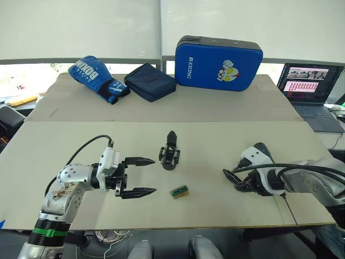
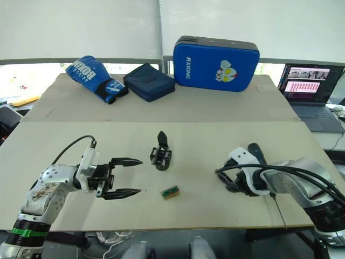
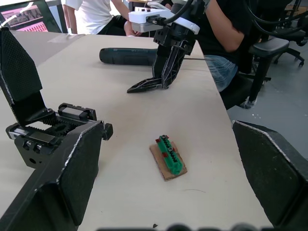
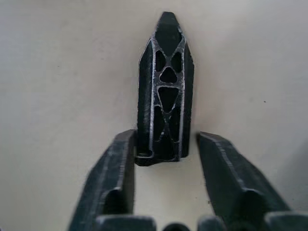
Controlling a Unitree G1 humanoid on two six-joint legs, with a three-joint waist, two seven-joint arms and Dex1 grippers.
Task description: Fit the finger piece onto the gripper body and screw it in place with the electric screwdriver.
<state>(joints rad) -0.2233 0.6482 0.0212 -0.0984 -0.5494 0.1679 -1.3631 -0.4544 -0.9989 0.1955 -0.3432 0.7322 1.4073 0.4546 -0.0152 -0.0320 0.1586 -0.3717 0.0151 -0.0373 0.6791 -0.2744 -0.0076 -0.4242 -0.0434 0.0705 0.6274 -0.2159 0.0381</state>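
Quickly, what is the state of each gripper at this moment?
Left gripper: open, holding nothing.
Right gripper: open, fingers on either side of the finger piece lying on the table, not yet closed on it.

On the table (image 1: 215,162) the gripper body (image 1: 170,154) stands mid-way, a small block (image 1: 179,191) just before it to the right — the left gripper (image 1: 141,176) to their left, the right gripper (image 1: 233,178), screwdriver (image 3: 127,56) and finger piece (image 4: 165,96) well right.
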